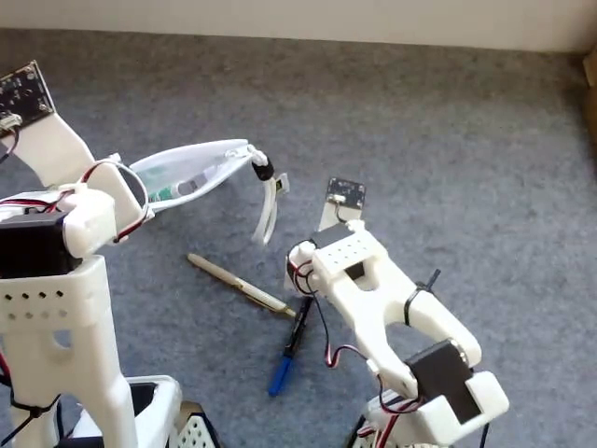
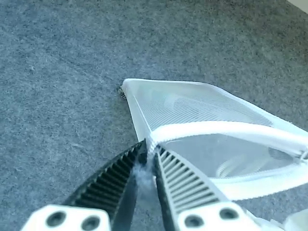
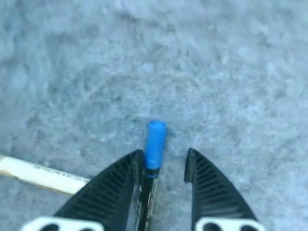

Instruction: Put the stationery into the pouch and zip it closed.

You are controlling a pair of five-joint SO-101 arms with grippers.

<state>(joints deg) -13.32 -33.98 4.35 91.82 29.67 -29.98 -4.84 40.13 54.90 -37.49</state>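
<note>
L gripper (image 2: 149,159) clamped on pouch (image 2: 192,110) edge, mouth held open. R gripper (image 3: 163,166) spread around blue pen (image 3: 155,139) on carpet (image 1: 448,121), not yet gripped. Beige pen (image 1: 238,283) beside, also out. Zipping pending.

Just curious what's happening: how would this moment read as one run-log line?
left gripper: shut on pouch edge | right gripper: open, astride blue-capped pen | beige pen: on carpet | pouch: open

The worktop (image 1: 485,159) is covered in grey, short-napped, carpet-like fabric, which shows the same in the high view and both wrist views. Along its far edge runs a pale strip (image 1: 326,17), a wall or skirting. A brown object (image 1: 591,89), too cropped to identify, sits at the right edge.
</note>
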